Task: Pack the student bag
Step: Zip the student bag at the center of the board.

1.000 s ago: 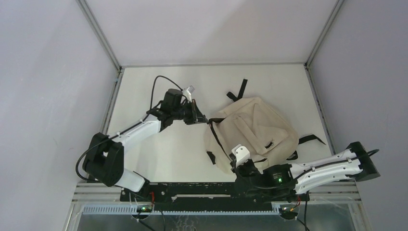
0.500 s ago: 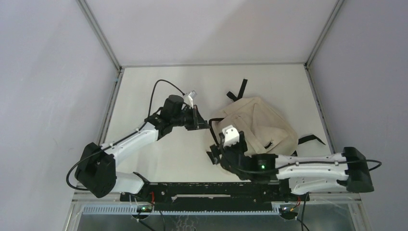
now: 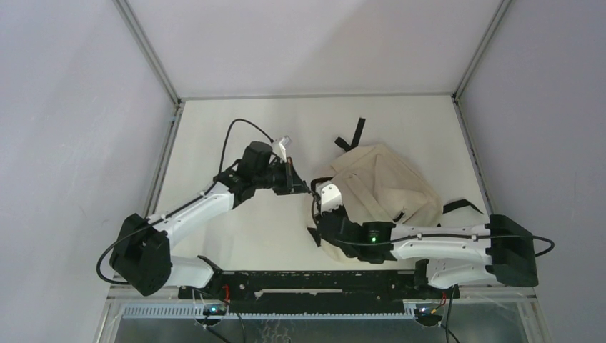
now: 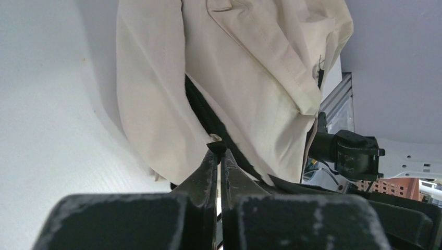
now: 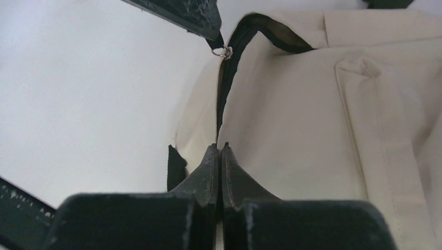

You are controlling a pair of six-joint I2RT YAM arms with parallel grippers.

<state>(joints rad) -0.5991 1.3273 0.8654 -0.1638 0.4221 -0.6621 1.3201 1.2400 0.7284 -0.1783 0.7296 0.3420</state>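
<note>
The student bag point(image 3: 389, 182), cream fabric with black straps, lies flat right of the table's middle. My left gripper point(image 3: 306, 189) is at its left edge, shut on the black zipper pull point(image 4: 216, 148). In the right wrist view the left arm's fingertips point(image 5: 200, 23) hold the pull just above its metal ring point(image 5: 224, 51), at the top of the black zipper line. My right gripper point(image 3: 319, 213) is just nearer on the same edge. It point(image 5: 221, 147) is shut, its tips pinching the bag point(image 5: 312, 130) at the zipper seam.
Loose black straps trail from the bag at the back point(image 3: 355, 134), the right point(image 3: 461, 207) and the near left point(image 3: 314, 234). The right arm point(image 3: 443, 243) lies across the bag's near edge. The white table point(image 3: 229, 128) is walled on three sides, with a metal rail point(image 3: 321, 275) in front.
The right arm moved back and left along the zipper seam, opened its jaws and shut them there. The left arm shifted slightly, still on the pull.
</note>
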